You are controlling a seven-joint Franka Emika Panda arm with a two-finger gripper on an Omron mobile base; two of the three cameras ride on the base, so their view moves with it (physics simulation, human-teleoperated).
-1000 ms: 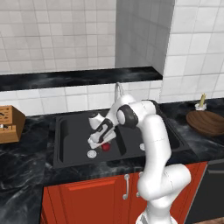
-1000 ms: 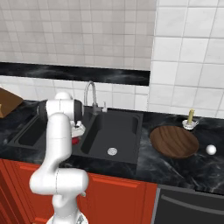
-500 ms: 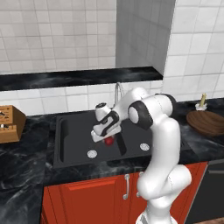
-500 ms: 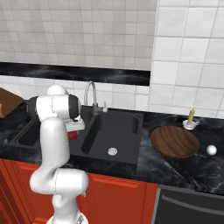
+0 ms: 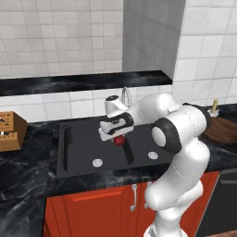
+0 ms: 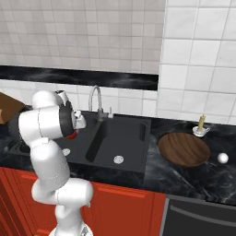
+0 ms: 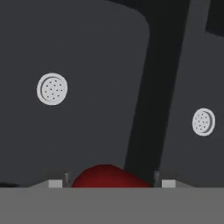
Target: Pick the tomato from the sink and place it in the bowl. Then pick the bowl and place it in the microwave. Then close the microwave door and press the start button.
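In the hand view, the tomato point(image 7: 105, 176) sits at the bottom edge between the two finger tips point(image 7: 55, 183), which stand just beside it on either side. Below it lies the dark floor of the sink point(image 7: 96, 57), with one silver drain point(image 7: 52, 89) in the near basin and a second drain point(image 7: 203, 121) beyond the divider ridge.

In the left base view, the gripper point(image 5: 116, 137) hangs above the sink point(image 5: 74, 152), close to the divider between the basins, pinching the tomato point(image 5: 119, 140), which is lifted clear of the basin floor. The white forearm crosses in front of the right basin and hides most of the faucet point(image 5: 126, 95). The left drain point(image 5: 97, 163) and the right drain point(image 5: 152, 155) lie well below the held tomato.

A wooden knife block point(image 5: 9, 132) stands on the black counter point(image 5: 23, 171) to the left of the sink. The bowl point(image 5: 222, 131) rests on the counter to the right, partly hidden by the arm's elbow.

In the right base view, the bowl point(image 6: 184, 149) sits unobstructed on the counter right of the sink point(image 6: 120, 138), well apart from the gripper. A small candle-like item point(image 6: 201, 125) stands just behind the bowl, and a small white ball point(image 6: 223, 158) lies near its right rim. The faucet point(image 6: 96, 102) rises behind the divider. The arm's upper links block most of the left basin; a sliver of the tomato point(image 6: 71, 135) shows at their edge.
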